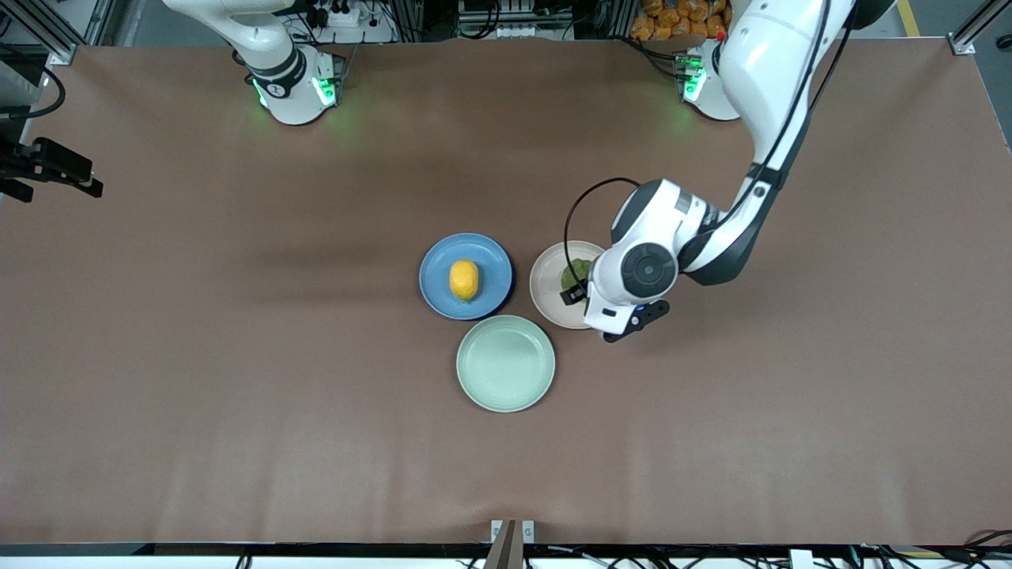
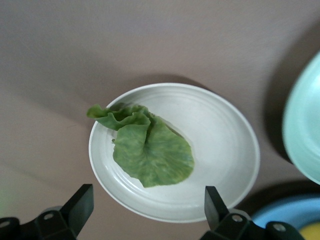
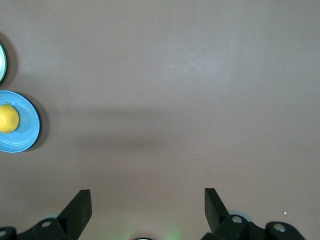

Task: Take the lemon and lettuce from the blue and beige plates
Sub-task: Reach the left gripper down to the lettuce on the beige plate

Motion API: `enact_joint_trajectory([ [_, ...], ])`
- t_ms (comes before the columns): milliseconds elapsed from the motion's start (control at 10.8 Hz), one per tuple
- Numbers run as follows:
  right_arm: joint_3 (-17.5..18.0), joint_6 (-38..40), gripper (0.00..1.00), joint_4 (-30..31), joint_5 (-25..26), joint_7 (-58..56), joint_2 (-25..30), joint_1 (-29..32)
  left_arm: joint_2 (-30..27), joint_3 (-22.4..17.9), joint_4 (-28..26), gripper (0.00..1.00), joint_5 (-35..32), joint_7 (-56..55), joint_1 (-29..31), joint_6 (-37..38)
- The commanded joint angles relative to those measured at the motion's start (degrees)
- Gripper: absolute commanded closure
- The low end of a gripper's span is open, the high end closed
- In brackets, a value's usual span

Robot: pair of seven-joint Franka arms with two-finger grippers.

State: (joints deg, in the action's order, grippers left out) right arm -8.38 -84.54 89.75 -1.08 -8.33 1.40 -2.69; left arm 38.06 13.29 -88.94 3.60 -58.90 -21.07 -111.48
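Front view, catalogued by size. Brown tabletop [image 1: 237, 395]: one broad sheet carrying three plates grouped near its middle.

Left arm: reaches from its base down over the beige plate; its wrist housing covers that plate's edge toward the left arm's end and part of the lettuce. Right arm: waits at its base, its claw up over bare tabletop.

Green plate [image 1: 506, 363]: nearest the front camera, nothing on it, just beside both other plates.

Blue plate [image 1: 490, 253]: toward the right arm's end, holds the lemon. Nothing stands over it.

Beige plate [image 1: 549, 288]: toward the left arm's end, just beside the blue plate, holds the lettuce.

Left claw [image 2: 147, 207]: hangs over the beige plate, fingers [image 2: 80, 205] spread wide, one at each side of the plate's rim in the left wrist view, not touching the leaf.

Right claw [image 3: 147, 207]: fingers spread wide, holding nothing; blue plate and lemon show well apart from it in the right wrist view.

Lettuce [image 2: 147, 150]: one crumpled green leaf lying flat on the beige plate, a curled tip reaching over the rim.

Lemon [image 1: 464, 280]: yellow, at the blue plate's centre.
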Motion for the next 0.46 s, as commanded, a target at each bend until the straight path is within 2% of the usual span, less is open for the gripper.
enact_joint_trajectory([
  [0,-0.1,0.5,0.0,0.2,0.1,-0.5,-0.3,-0.7,0.9,-0.5,-3.1,0.02,-3.2,-3.4,-0.9,-3.7],
  [185,0.0,0.5,0.0,0.8,-0.3,-0.4,-2.0,-1.4,2.4,-0.5,-4.7,0.1,-3.3,-4.1,-1.3,-9.1],
  [369,0.1,0.4,0.0,1.3,-0.5,-0.4,-3.2,-2.4,3.5,-0.5,-4.8,0.14,-4.0,-4.4,-1.6,-10.2],
])
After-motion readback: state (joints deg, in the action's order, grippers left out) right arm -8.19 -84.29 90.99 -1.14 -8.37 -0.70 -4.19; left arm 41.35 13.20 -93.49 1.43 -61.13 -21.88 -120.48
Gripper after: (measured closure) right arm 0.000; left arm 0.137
